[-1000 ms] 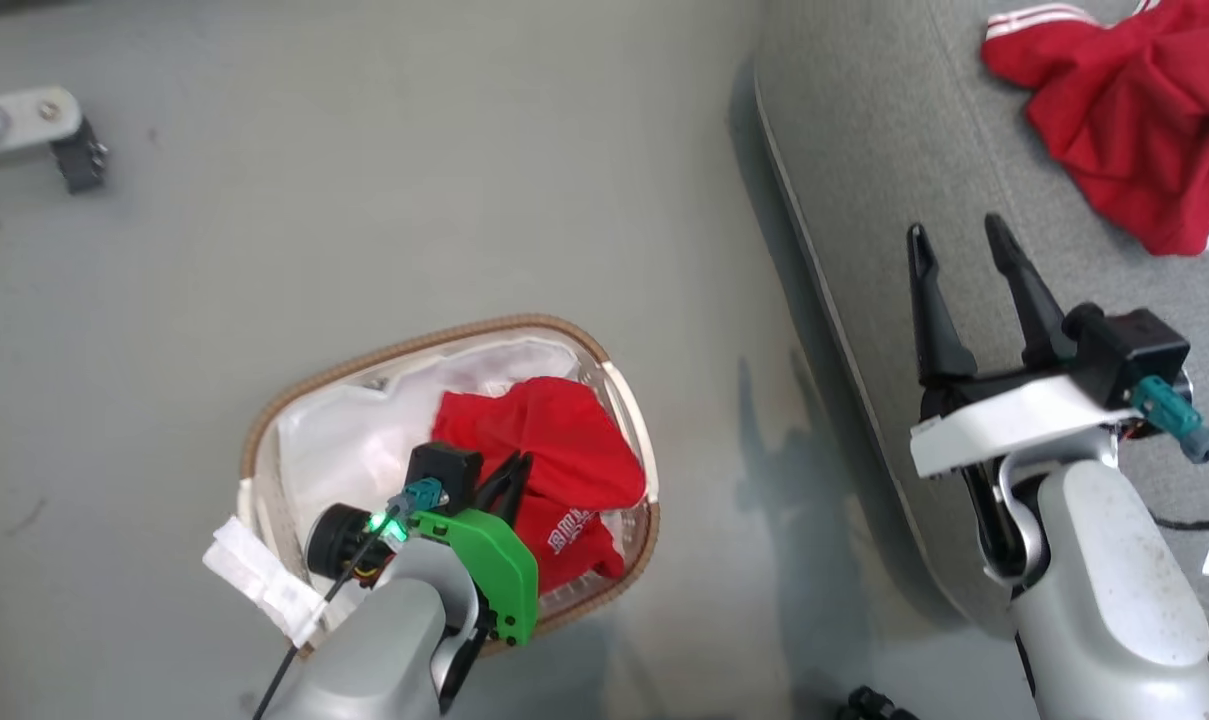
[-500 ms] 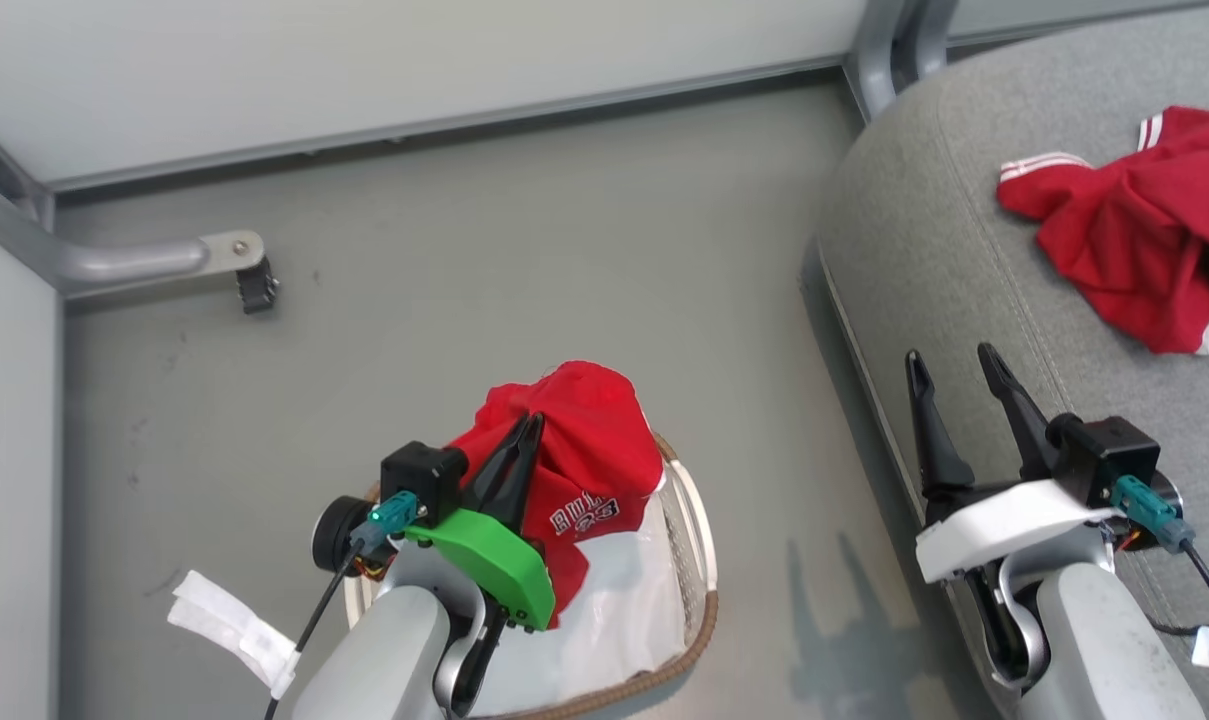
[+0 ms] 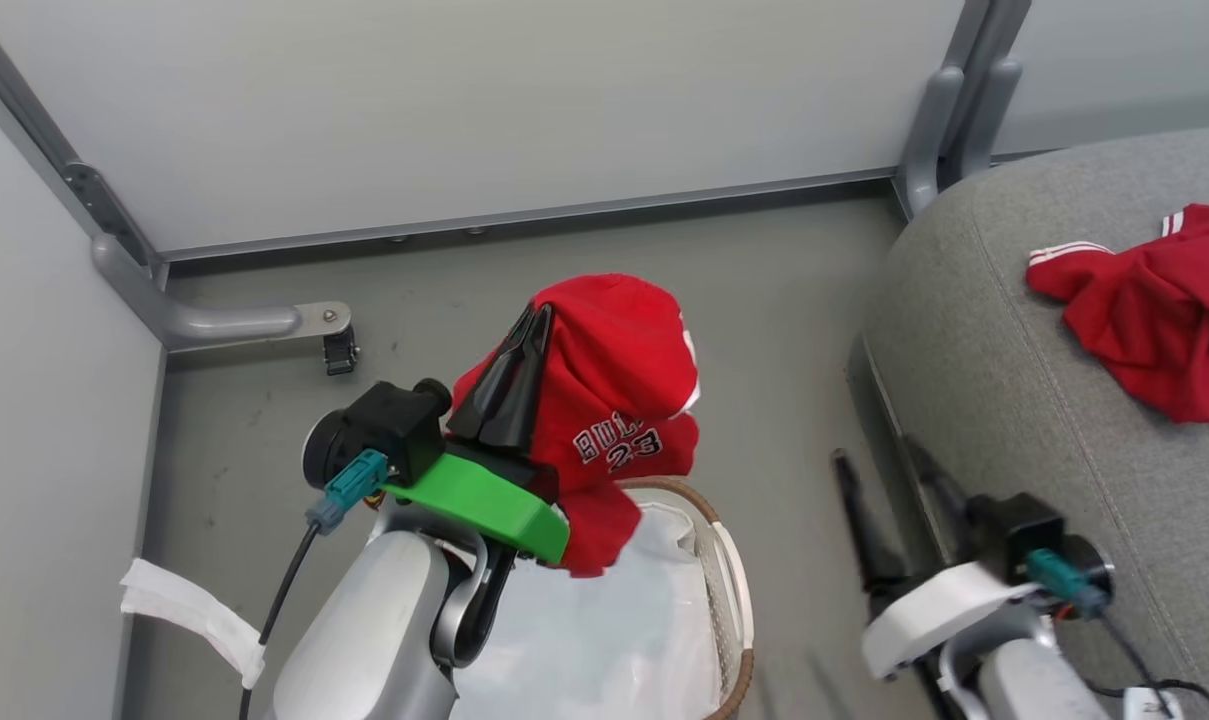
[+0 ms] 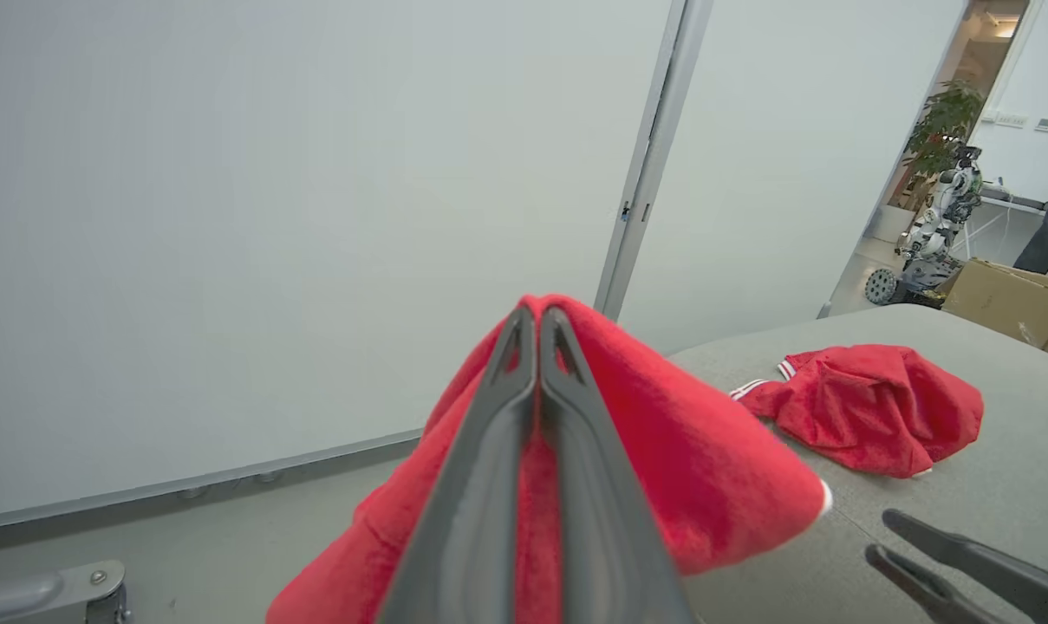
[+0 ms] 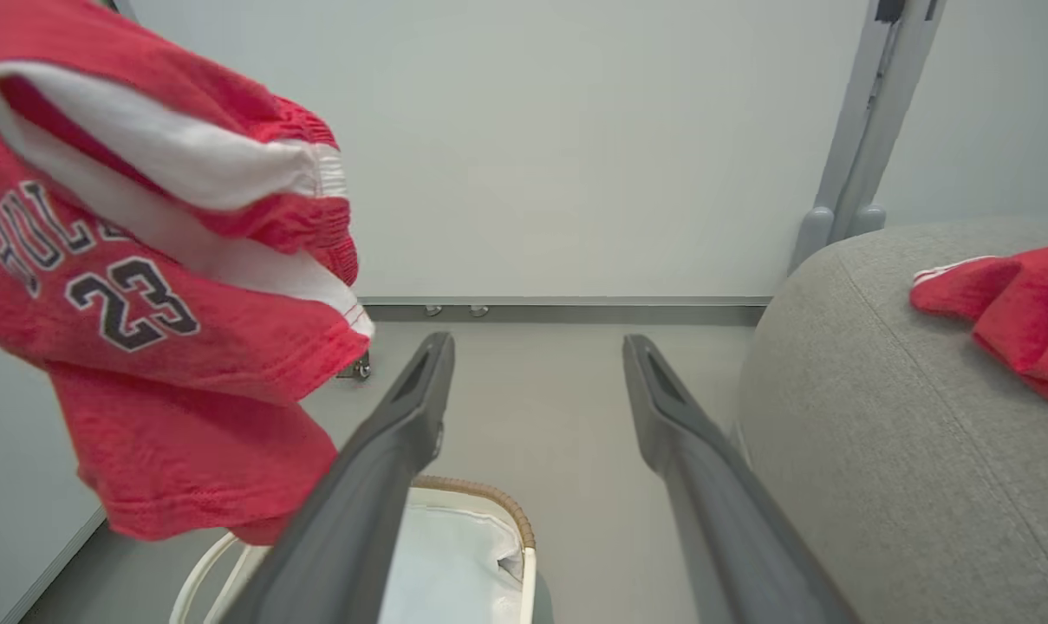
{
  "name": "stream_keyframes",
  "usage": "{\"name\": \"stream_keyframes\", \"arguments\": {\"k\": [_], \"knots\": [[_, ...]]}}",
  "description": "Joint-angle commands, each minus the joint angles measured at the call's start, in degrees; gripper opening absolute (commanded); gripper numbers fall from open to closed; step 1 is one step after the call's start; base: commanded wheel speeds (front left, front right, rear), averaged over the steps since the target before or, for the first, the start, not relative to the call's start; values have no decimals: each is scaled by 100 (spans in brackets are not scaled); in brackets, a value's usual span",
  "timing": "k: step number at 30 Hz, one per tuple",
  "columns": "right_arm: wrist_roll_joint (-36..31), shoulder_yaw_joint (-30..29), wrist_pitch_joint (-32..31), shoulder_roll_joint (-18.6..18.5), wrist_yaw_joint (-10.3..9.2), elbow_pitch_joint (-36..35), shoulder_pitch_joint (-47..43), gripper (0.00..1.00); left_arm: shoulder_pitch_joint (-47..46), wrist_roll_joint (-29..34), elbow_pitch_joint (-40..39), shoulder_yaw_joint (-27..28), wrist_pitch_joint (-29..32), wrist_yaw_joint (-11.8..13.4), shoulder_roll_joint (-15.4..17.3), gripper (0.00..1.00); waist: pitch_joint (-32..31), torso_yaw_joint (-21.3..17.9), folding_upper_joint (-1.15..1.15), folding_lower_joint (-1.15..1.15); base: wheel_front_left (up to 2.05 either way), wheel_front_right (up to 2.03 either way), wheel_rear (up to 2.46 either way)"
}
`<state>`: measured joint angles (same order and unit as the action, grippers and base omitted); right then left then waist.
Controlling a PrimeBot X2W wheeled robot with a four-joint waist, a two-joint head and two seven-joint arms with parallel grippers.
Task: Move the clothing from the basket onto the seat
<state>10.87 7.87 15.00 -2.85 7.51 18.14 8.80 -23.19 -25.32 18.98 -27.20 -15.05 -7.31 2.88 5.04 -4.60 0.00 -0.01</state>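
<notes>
Two bright red garments are well apart from each other. One, the lettered garment [image 3: 614, 380] with white print and the number 23, hangs in the air over the far end of the basket [image 3: 689, 495], clear of its white liner [image 3: 584, 640]. The left gripper [image 3: 539, 312] is clamped on it: its two dark fingers are pressed together with a fold of red cloth pinched between them near the tips, and the rest of the fabric drapes down on the side facing the seat. The left arm rises from the bottom edge of the head view, pale forearm angled upward, green wrist plate above it, fingers pointing up and away toward the pale wall panel [image 3: 464, 100]. The other, the striped garment [image 3: 1154, 340] with white trim, lies crumpled on top of the seat [image 3: 1004, 400], well in from its rounded edge. The right gripper [image 3: 876, 458] hovers low beside the seat's edge, between the seat and the basket, blurred in the head view; its fingers stand wide apart with nothing between them, pointing toward the wall. The basket stands on the grey floor [image 3: 444, 290], near the seat.
</notes>
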Motion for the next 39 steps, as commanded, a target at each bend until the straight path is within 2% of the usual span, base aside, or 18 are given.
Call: {"name": "stream_keyframes", "arguments": {"k": [1, 5, 9, 15, 22, 24, 25, 31, 32, 33, 34, 39], "knots": [[-131, 292, 26, -24, -4, -2, -54, 100, -92, 11, -95, -13, -16, -20, 6, 0, -59, 69, 0, 1, 0, 0, 0], [-108, 1261, 26, -214, -5, -54, 147, 100, -97, -44, -234, -154, -17, 11, 6, 0, -75, 132, 0, 1, 0, 0, 0], [-52, 1914, 26, -318, -4, -41, 474, 100, -87, -131, -265, -357, -17, 49, 6, 0, -72, 211, 0, 1, 0, 0, 0], [-157, 2445, 27, -308, -4, 274, 1043, 100, -149, -289, -287, -699, -17, 93, 7, 0, -49, 380, 0, 1, 0, 0, 0], [-283, 2544, 26, -134, -4, 785, 1442, 100, -228, -513, -343, -1150, -17, 170, 6, 0, -75, 606, 0, 1, 0, 0, 0], [-228, 2525, 26, -80, -4, 892, 1466, 38, -228, -559, -358, -1251, -17, 191, 7, 0, -96, 658, 0, 1, 0, 0, 0], [-208, 2481, 26, -67, -4, 903, 1479, 0, -217, -580, -350, -1298, -17, 208, 6, 0, -105, 680, 0, 1, 0, 0, 0], [-113, 2305, 26, -30, -4, 854, 1256, 0, -125, -576, -222, -1265, -11, 289, 6, 0, -150, 641, 0, 1, 0, 0, 0], [-119, 2266, 26, -30, -4, 832, 1211, 0, -96, -591, -226, -1217, -11, 295, 6, 29, -156, 594, 0, 1, 0, 0, 0], [-130, 2210, 27, -28, -4, 795, 1147, 0, -43, -581, -193, -1187, -11, 301, 4, 88, -161, 522, 0, 1, 0, 0, 0], [-142, 2170, 26, -28, -4, 751, 1091, 0, 1, -539, -158, -1134, -11, 309, 4, 100, -163, 418, 0, 1, 0, 0, 0], [-211, 2007, 27, -46, -5, 549, 848, 0, 165, -437, -12, -997, -11, 242, 5, 100, -135, -126, 0, 1, 0, 0, 0]]}}
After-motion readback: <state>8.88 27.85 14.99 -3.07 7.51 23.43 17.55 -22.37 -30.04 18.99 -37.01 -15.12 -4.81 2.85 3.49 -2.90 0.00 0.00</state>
